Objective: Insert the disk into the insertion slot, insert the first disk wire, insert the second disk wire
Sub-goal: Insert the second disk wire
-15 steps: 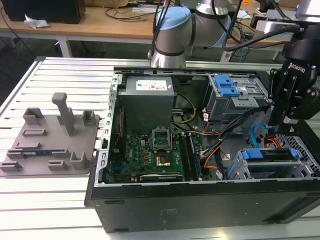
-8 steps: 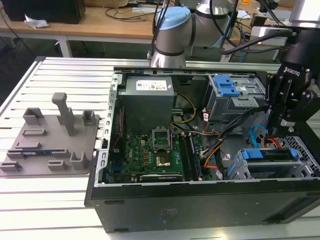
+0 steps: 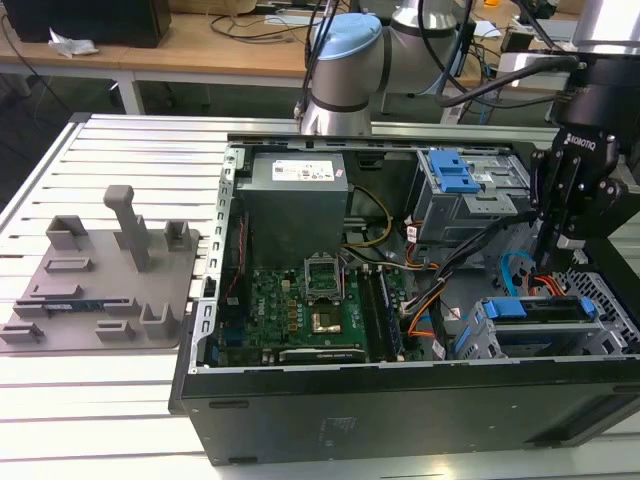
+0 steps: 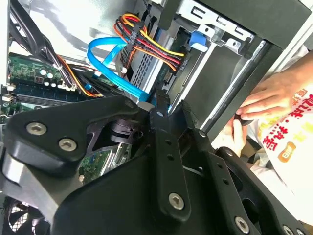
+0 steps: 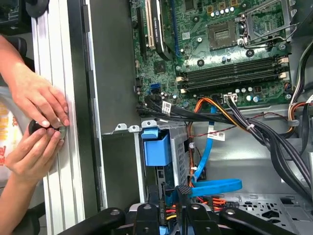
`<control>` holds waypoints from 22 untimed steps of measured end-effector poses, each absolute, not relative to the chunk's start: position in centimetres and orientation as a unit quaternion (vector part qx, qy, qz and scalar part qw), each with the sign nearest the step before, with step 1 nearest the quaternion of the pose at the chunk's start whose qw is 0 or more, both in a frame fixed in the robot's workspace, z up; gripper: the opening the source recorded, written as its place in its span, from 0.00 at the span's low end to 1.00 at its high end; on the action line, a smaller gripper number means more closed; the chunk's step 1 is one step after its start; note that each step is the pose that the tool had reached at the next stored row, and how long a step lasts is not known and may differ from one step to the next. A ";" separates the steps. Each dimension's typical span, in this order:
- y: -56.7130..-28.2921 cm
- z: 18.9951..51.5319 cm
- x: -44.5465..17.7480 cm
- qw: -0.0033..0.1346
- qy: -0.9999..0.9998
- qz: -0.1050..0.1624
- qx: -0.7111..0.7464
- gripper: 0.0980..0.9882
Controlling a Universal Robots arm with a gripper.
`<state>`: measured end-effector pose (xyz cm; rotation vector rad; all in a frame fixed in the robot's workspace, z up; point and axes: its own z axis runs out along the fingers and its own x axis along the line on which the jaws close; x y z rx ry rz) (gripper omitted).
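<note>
Gripper (image 3: 556, 262): I see it above the disk (image 3: 548, 312), at the blue cable (image 5: 215, 186).
Jaws: I cannot tell.
Disk: seated in the insertion slot (image 3: 600, 335).

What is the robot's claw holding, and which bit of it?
The gripper seems to pinch the blue wire at its plug end.

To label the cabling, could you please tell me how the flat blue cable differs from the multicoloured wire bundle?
The flat bright blue cable is one wide ribbon; the red, yellow and black wire bundle is several thin strands. The cable loops broadly; the bundle runs straighter.
</note>
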<state>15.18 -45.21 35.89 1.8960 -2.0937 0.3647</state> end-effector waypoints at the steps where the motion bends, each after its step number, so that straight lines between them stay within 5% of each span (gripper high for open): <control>1: -45.2 35.8 15.2 0.147 -0.728 0.127 0.658 0.20; 12: -45.1 35.5 15.2 0.148 -0.734 0.126 0.651 0.07; 22: -46.7 35.5 14.8 0.095 -0.743 0.105 0.654 0.07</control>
